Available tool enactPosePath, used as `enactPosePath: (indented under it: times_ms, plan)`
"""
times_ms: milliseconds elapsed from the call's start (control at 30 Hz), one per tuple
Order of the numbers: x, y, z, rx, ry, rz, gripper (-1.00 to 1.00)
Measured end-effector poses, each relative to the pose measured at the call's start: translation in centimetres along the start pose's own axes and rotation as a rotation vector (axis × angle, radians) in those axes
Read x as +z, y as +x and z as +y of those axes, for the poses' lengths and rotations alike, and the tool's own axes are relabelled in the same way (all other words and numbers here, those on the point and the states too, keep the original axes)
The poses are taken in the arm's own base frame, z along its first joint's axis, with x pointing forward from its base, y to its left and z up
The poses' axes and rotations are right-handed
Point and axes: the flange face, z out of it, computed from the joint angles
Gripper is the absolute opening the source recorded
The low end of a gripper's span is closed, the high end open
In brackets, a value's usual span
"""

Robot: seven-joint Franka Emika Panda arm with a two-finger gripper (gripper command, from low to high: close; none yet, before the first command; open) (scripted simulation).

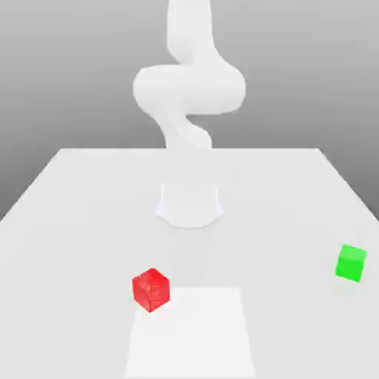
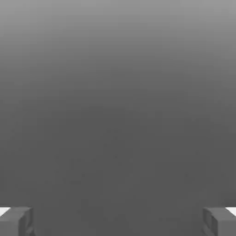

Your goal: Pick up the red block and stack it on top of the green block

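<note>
Gripper (image 2: 118, 221) was spread wide, fingertips (image 2: 16, 221) at opposite edges of the hand view with nothing between them. Not holding anything.

Red block (image 1: 150, 289) sat on the bench (image 1: 74, 222), in front of the arm's base (image 1: 189, 206) and a bit toward the exterior view's left, just touching the corner of a paler square patch (image 1: 191, 333) on the surface. It was turned so one vertical edge faced the camera, so its faces ran diagonal to the bench edges. A cube, so no long axis to worry about.

Green block (image 1: 351, 262) was well apart, far toward the exterior view's right, at about the same depth.

My read: nothing started yet. The hand view saw plain grey background, neither block, so I judged the gripper was nowhere near the red block. The next move needed the gripper carried out over the red block, then a wrist turn to square the fingers to two opposite faces before descending. Risk I'd flag: closing on the corners and spinning it.
</note>
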Motion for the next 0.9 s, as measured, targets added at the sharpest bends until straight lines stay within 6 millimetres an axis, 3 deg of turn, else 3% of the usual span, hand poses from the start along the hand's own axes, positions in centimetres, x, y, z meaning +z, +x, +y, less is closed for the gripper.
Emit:
enactPosePath:
  times_ms: [200,400,600,800,833,900]
  plan:
    - [14.1,-2.0,6.8,0.230,-0.189,-0.118,0.00]
    - [24.7,-7.4,16.4,0.455,-0.412,-0.196,0.00]
    - [31.8,-15.5,28.3,0.677,-0.670,-0.230,0.00]
    - [35.8,-18.5,32.0,0.701,-0.699,-0.233,0.00]
    - [36.2,-18.8,32.3,0.702,-0.699,-0.234,-1.00]
    - [36.2,-18.8,32.3,0.702,-0.699,-0.233,-1.00]
